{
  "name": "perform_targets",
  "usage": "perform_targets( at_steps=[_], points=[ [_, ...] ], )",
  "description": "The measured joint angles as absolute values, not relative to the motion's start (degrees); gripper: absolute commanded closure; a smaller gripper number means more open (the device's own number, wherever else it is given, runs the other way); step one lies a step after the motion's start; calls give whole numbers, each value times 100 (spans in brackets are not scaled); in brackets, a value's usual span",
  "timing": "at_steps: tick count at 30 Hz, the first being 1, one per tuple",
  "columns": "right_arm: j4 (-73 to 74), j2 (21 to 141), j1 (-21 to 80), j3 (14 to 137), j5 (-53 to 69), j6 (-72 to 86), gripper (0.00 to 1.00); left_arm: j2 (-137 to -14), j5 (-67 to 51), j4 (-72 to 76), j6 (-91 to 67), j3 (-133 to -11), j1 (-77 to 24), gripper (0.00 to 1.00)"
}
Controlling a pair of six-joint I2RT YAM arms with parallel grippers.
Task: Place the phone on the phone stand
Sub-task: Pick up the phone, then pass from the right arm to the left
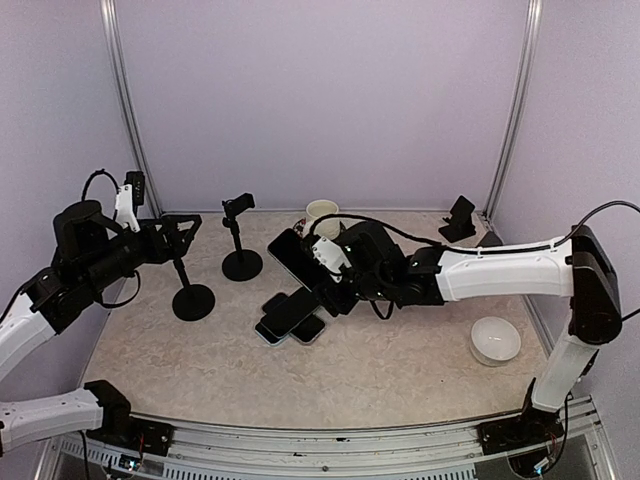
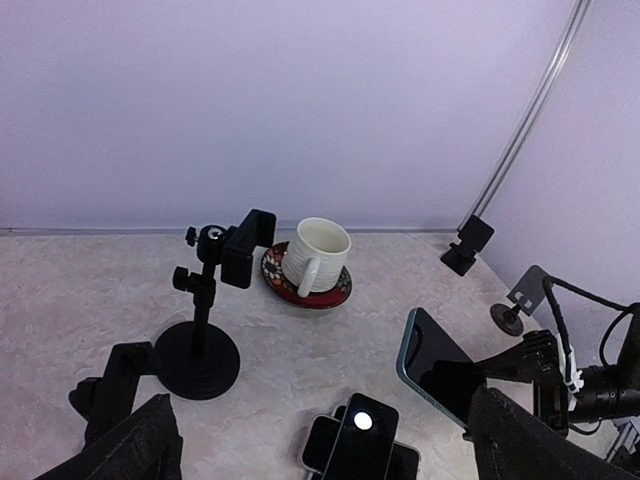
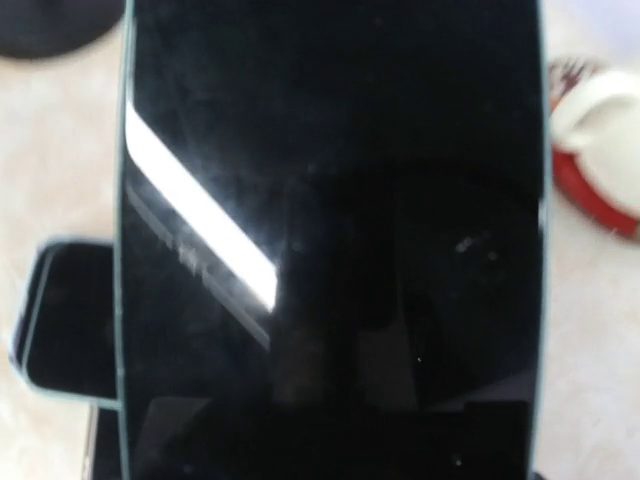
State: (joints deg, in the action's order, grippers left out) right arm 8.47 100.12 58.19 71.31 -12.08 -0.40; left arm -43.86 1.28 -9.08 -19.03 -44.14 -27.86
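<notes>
The phone (image 1: 293, 255), black-screened with a teal edge, hangs tilted above the table with my right gripper (image 1: 333, 272) shut on its lower end. It fills the right wrist view as the phone (image 3: 330, 240) and hides the fingers there. From the left wrist it shows as the phone (image 2: 440, 368) at the right. A black phone stand (image 1: 241, 240) with a clamp on top stands just left of it, seen also as the phone stand (image 2: 205, 320). My left gripper (image 1: 181, 232) is open above a second stand (image 1: 192, 298), with nothing between its fingers (image 2: 135, 440).
A pile of several phones (image 1: 291, 315) lies under the held phone. A white cup (image 2: 315, 255) sits on a red saucer (image 2: 335, 295) at the back. A small black holder (image 1: 458, 218) stands at the back right, a white bowl (image 1: 496, 340) front right.
</notes>
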Motion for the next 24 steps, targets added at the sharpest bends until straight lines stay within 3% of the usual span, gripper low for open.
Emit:
perform_targets(
  at_steps=[24],
  points=[
    [-2189, 9432, 6862, 5898, -2539, -1680, 59, -4967, -1315, -3, -2469, -4558, -3369, 18]
  ],
)
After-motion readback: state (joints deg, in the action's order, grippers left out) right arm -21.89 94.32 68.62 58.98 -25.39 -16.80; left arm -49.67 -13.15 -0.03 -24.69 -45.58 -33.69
